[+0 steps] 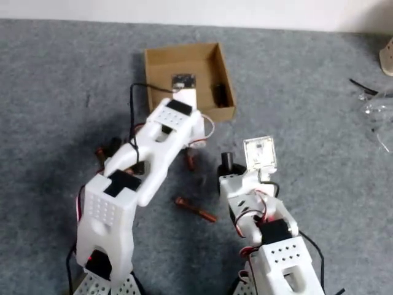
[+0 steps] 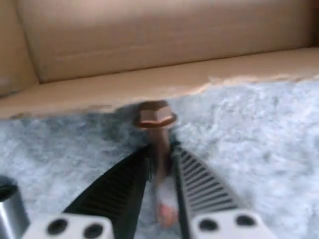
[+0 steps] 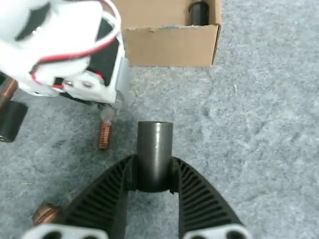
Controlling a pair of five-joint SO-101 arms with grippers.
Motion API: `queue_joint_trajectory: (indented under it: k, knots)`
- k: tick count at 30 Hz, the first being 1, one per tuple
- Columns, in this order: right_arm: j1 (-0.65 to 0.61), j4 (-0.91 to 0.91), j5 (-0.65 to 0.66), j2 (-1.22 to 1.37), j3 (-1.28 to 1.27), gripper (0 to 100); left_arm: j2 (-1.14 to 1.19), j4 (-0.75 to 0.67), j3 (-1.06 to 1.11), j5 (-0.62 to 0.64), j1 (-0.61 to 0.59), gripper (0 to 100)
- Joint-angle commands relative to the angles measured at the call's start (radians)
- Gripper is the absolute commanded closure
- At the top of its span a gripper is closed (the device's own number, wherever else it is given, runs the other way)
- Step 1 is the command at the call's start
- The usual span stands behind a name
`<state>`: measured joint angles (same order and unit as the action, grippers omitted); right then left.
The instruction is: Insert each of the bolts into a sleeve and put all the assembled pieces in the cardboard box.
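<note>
My left gripper is shut on a copper bolt just in front of the cardboard box. The bolt's hex head points at the box's front wall, and its threaded end sticks out on the other side. My right gripper is shut on a dark sleeve, held upright over the carpet to the right of that bolt. In the high view this sleeve stands in front of the box's right corner. Another sleeve lies inside the box.
A loose bolt lies on the carpet between the two arms. More bolts and a black sleeve lie partly hidden under the left arm. Clear plastic items sit at the far right.
</note>
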<state>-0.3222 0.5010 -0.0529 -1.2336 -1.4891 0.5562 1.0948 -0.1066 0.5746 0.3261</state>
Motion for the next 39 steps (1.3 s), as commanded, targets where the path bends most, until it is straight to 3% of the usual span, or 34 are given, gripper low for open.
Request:
queue_joint_trajectory:
  k: [1,16,22,39]
  knots:
    - [0.007,-0.024,-0.003,-0.022,0.016,99.4,-0.002,0.038,-0.027,0.006,-0.007,99]
    - [0.007,-0.024,-0.003,-0.022,0.016,99.4,-0.077,0.129,-0.008,-0.003,0.062,100]
    - [0.012,-0.025,-0.003,-0.022,0.016,99.4,-0.262,0.245,0.031,-0.031,0.056,100]
    - [0.013,-0.039,-0.003,-0.022,0.016,99.4,-0.883,0.244,0.384,-0.032,0.07,100]
